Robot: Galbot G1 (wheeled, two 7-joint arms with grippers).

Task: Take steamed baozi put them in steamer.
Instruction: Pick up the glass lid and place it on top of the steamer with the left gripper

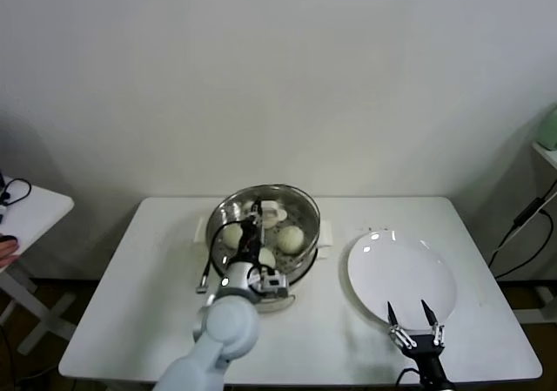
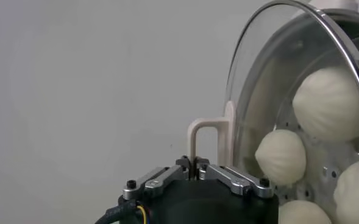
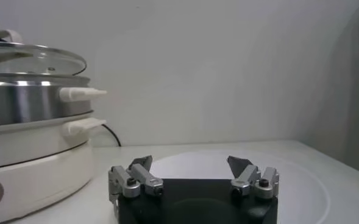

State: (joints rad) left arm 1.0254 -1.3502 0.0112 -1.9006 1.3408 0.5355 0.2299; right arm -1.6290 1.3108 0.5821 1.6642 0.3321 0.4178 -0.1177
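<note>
We see the left claw [image 2: 194, 173] clamped on the glass lid's handle [image 2: 205, 135], lid over steamer [image 1: 309, 214], baozi [image 1: 291, 238] inside; right claw [image 1: 416, 323] apart, parked near plate [image 1: 439, 273].

We saw the glass lid [image 1: 277, 201] covering the steamer [image 1: 305, 234] (left gripper [image 1: 258, 219] clamped on its handle), blocking access from above. The white plate [image 1: 402, 278] lay bare; the table [image 1: 130, 295] left of the steamer was free.
</note>
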